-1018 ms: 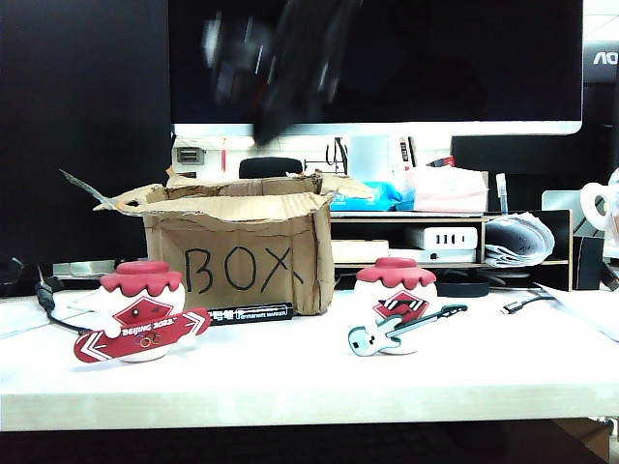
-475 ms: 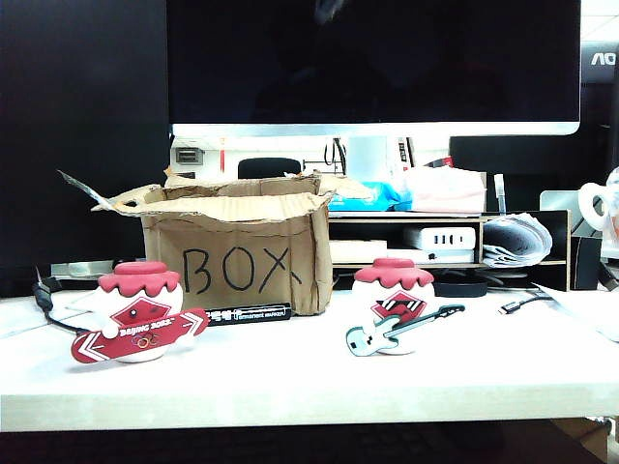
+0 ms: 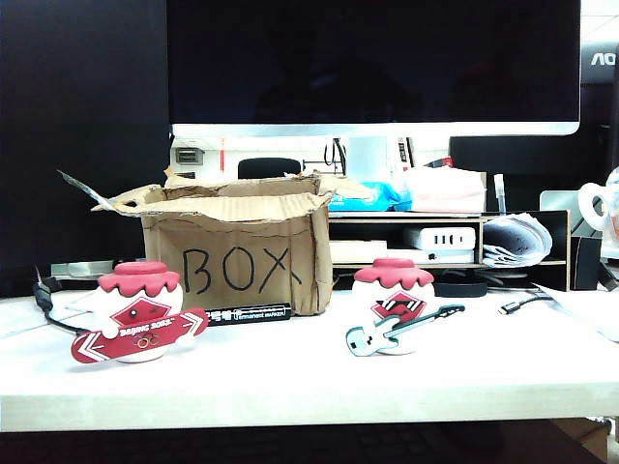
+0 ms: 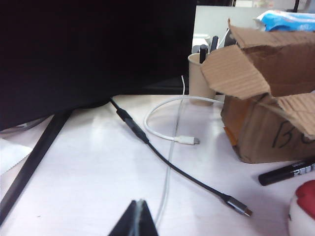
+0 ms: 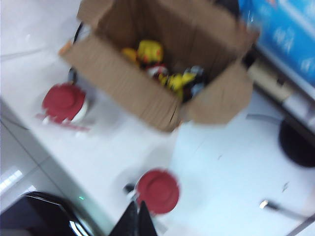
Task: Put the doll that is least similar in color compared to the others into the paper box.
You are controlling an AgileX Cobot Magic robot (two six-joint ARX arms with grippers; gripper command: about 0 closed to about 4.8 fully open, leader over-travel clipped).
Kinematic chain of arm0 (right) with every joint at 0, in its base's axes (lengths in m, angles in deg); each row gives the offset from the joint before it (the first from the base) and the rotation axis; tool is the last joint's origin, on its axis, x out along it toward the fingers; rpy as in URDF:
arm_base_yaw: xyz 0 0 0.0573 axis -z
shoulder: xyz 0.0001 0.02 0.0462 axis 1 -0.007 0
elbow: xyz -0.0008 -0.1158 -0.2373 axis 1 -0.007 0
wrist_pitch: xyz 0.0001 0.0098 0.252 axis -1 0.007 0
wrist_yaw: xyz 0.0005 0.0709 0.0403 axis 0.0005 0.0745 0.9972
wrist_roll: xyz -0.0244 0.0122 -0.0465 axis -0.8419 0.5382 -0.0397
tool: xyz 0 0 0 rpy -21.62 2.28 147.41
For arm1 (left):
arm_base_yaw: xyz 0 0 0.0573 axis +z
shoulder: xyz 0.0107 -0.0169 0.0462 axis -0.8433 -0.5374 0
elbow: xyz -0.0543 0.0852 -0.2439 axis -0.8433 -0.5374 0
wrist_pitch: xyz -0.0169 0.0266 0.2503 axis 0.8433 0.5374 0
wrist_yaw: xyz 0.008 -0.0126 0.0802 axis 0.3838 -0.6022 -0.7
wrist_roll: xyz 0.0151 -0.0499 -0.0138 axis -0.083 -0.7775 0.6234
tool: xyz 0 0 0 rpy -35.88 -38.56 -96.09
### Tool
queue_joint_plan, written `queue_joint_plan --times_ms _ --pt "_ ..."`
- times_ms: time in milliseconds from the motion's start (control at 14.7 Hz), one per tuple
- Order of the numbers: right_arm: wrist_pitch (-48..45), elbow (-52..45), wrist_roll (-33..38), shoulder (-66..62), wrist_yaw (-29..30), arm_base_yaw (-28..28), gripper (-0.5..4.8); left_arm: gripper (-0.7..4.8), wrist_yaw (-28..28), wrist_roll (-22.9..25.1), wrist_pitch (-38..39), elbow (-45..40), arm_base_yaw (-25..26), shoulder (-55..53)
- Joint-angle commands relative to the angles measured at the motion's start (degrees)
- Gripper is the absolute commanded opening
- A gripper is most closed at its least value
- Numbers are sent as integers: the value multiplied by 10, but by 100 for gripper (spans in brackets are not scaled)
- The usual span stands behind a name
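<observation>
Your small yellow doll point(image 5: 150, 51) lay inside the torn brown cardboard box point(image 5: 123, 81). Your right end effector point(image 5: 137, 219) hung closed and empty high above the white surface point(image 5: 216, 162). Your left end effector point(image 4: 139, 220), closed too, sat low beside the box.

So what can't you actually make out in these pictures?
- Exterior view: inside of paper box hidden by its front wall; both arms out of frame.
- Right wrist view: blurred; doll in the box is a yellow smear.
- Left wrist view: left gripper cut off by the edge.
</observation>
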Motion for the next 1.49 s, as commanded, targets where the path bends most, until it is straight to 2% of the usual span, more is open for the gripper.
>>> queue_joint_plan --times_ms 68,271,475,1018,1086,1153,1221,1289,1357,1425,1493 --pt "-79 -134 50 122 1 -25 -8 -5 1 0 -1 0 0 0" --pt "-144 -271 113 229 -1 -50 -8 -5 1 0 -1 0 0 0" --pt "-146 -351 164 283 4 -61 -5 -5 1 0 -1 0 0 0" --pt "-120 -376 164 293 -1 -60 -5 -5 1 0 -1 0 0 0" --pt "-127 -375 128 294 -16 -60 -4 -5 1 0 -1 0 0 0" --pt "-139 -376 55 300 -77 -52 -4 -5 1 0 -1 0 0 0" --pt "-148 -385 22 318 -127 -23 -4 -5 1 0 -1 0 0 0" --pt "-190 -409 18 343 -135 16 -5 -5 0 0 -1 0 0 0" --pt "-267 -451 21 375 -120 79 -4 -5 1 0 -1 1 1 0" --pt "-381 -530 28 426 -88 180 -4 -5 3 0 0 0 1 0" --pt "-426 -567 28 447 -88 216 -4 -5 2 0 1 0 0 0"
